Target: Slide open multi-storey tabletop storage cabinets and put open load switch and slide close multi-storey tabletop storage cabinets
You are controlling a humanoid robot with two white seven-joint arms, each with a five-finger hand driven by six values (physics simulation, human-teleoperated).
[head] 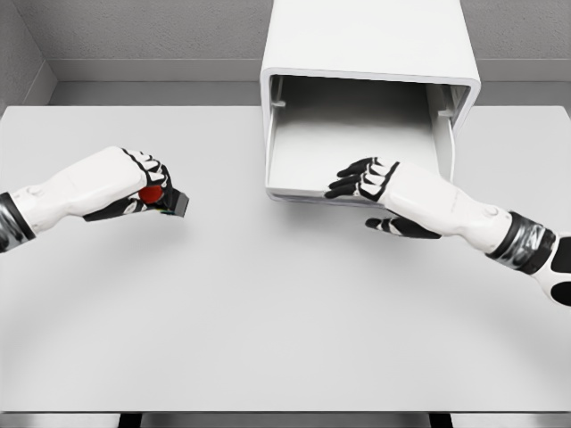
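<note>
Holding the load switch (pixel 161 198) tight, the left hand (pixel 125 183) sat over the left part of the desk (pixel 268 321). Its fingers (pixel 150 169) were curled shut around the switch, a small dark block with a red knob on it. The dark end of the block stuck out from the fist toward the right, so its long side ran left to right. The switch was up in the hand, not lying on the desk.

Further right stood the white storage cabinet (pixel 370 53) at the back of the desk. Its drawer (pixel 348 143) was pulled out toward the robot, and nothing could be seen inside it. The drawer lay to the right of the switch and a bit farther back, well apart from it.

On the right, the right hand (pixel 370 183) was at the front lip of the drawer. Its fingers (pixel 352 178) were bent over that lip and looked to be touching it, with the thumb below.

The left hand had the switch, so I think it had to carry it right and back, over the front lip, and let go inside.
</note>
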